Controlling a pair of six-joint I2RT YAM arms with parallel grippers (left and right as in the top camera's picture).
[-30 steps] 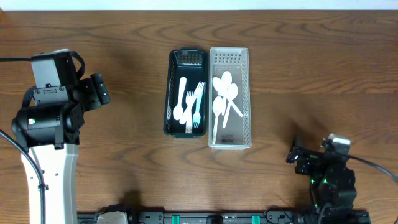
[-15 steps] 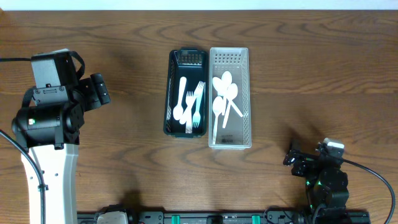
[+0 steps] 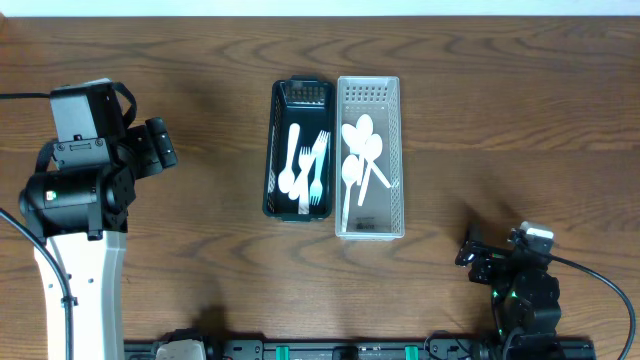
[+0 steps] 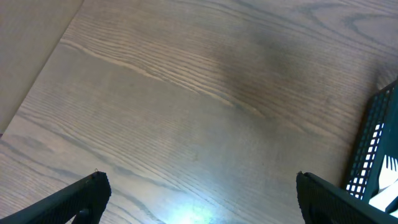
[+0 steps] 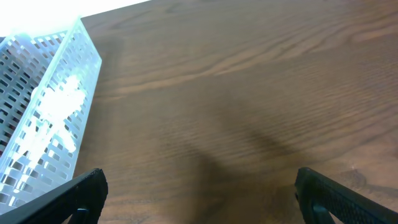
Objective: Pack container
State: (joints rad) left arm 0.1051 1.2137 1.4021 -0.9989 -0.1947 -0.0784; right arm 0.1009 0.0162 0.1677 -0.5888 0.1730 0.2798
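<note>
At centre of the surface [image 3: 500, 120], the black basket [image 3: 300, 92] of forks [image 3: 316, 160] touches the white basket [image 3: 368, 92] of spoons [image 3: 362, 150], and since the left end effector [image 3: 163, 143] at 9 o'clock and the right end effector [image 3: 472, 252] at 5 o'clock gape wide, holding nothing, a careless reach could snag a basket wall.

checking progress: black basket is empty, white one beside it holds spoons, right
No: overhead shows the black basket holds white forks and a spoon. The white basket beside it does hold spoons.
</note>
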